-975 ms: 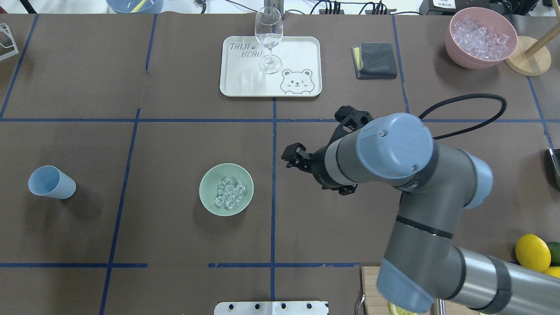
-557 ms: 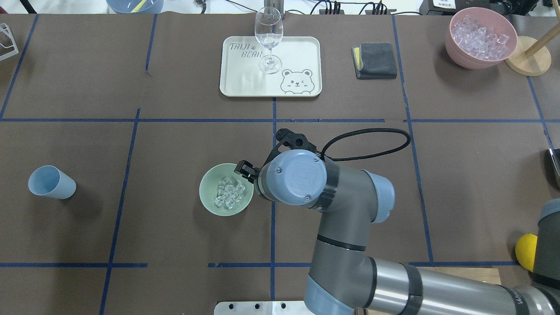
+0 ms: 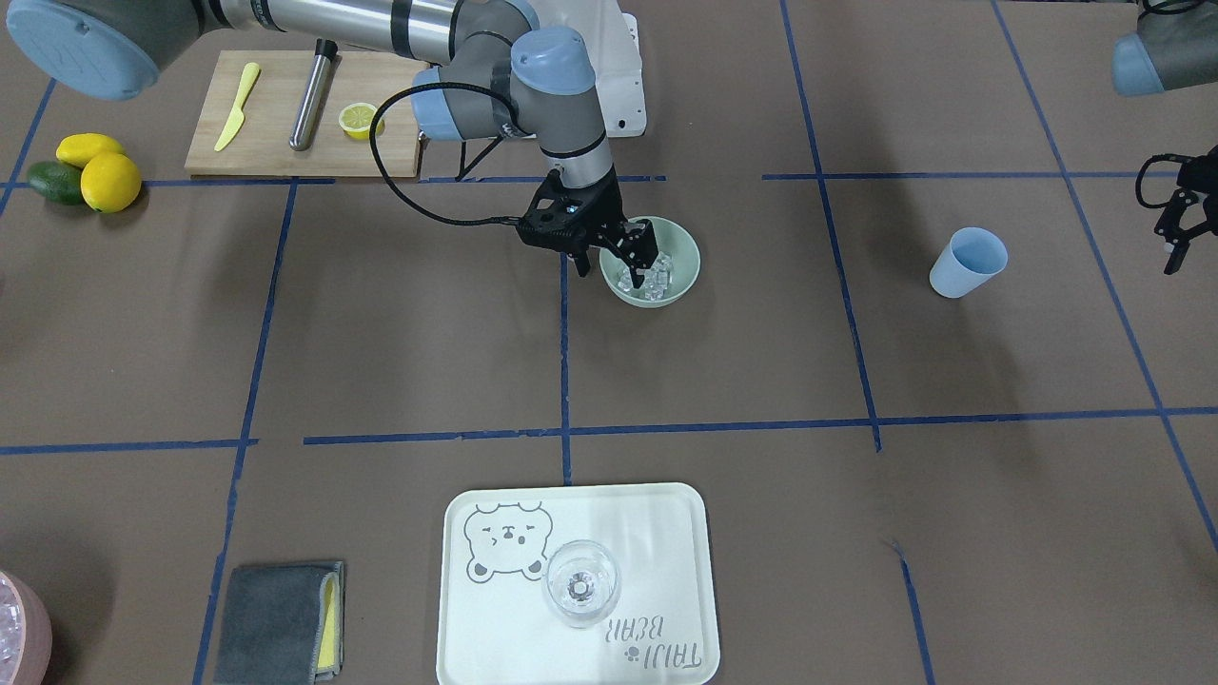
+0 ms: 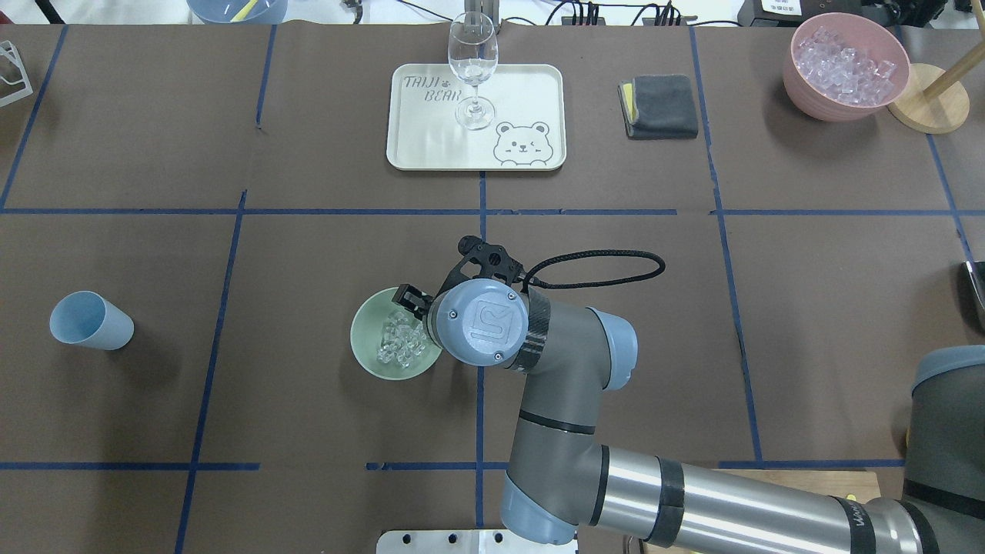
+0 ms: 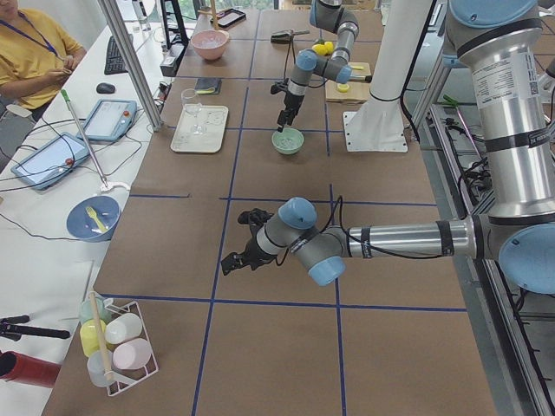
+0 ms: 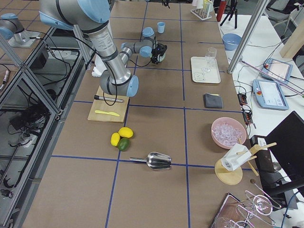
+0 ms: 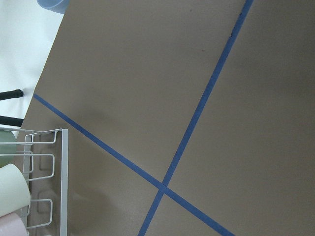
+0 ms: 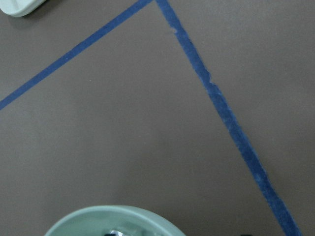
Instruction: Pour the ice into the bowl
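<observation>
The pale sage-green bowl [image 4: 368, 338] stands near the table's middle with a small heap of clear ice cubes [image 4: 394, 346] in it. It also shows in the front-facing view [image 3: 683, 276] with the ice [image 3: 658, 278]. My right gripper [image 3: 636, 249] is open at the bowl's rim on its right side in the overhead view. One finger reaches in over the ice. The wrist hides part of the bowl from overhead. The right wrist view shows only the bowl's rim [image 8: 108, 216]. My left gripper [image 3: 1172, 238] is open and empty, far off beyond the cup.
A light blue cup [image 4: 91, 321] stands at the left. A white tray [image 4: 523, 92] with a wine glass [image 4: 472, 69], a grey cloth [image 4: 660, 106] and a pink bowl of ice [image 4: 846, 65] are at the far side. A cutting board [image 3: 276, 124] and lemons [image 3: 109, 181] are near the robot.
My right arm has swung left from the table's middle to the bowl. Its gripper now stands at the bowl's rim over the ice. The bowl and ice have not moved.
</observation>
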